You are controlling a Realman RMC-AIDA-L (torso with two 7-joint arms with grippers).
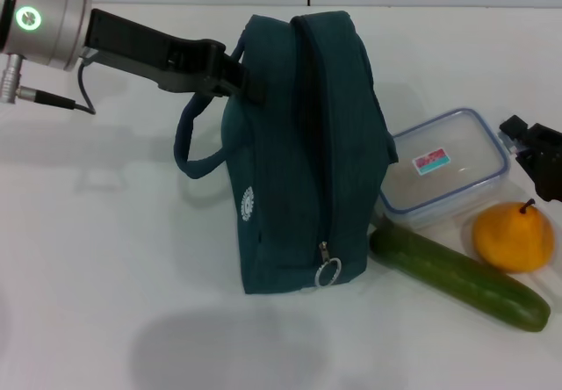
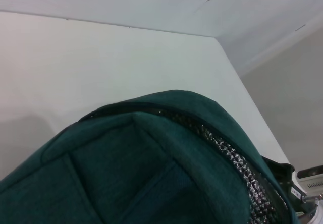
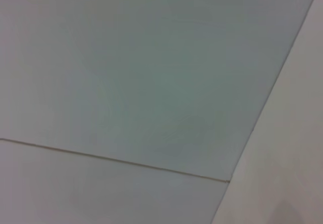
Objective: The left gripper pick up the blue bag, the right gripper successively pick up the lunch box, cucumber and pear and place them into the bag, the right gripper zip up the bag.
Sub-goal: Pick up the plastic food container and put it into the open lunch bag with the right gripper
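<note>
Silver and banded, the left arm comes in from the upper left of the head view with its green light lit, stretched nearly level above the white table [image 1: 105, 258] and ending in the left gripper [image 1: 235, 72] at the bag's near upper edge. Its black jaws are closed on the blue bag [image 1: 303, 153] at the top of that side wall, just above the spot where the loop handle [image 1: 195, 140] hangs down (the fingertips themselves are sunk into the fabric, so the exact pinch is hard to read). The bag stands upright below and beyond the jaws, its zipper band running over the top and down the front to a metal ring pull [image 1: 327, 273] near the base; the zip is open. In the left wrist view the bag's dark teal cloth [image 2: 151, 173] fills the lower part, with the shiny silver lining showing through the open zip. On the far side of the bag from the left jaws lie the lunch box [image 1: 448, 166], touching or nearly touching the bag, the cucumber [image 1: 458, 276] slanting along the table in front of it, and the pear [image 1: 514, 236] just beside the cucumber's far end. The right gripper [image 1: 537, 157] sits at the right edge of the head view, just beyond the lunch box and above the pear; whether its jaws are open cannot be told. Its wrist view shows only pale panelled surface.
</note>
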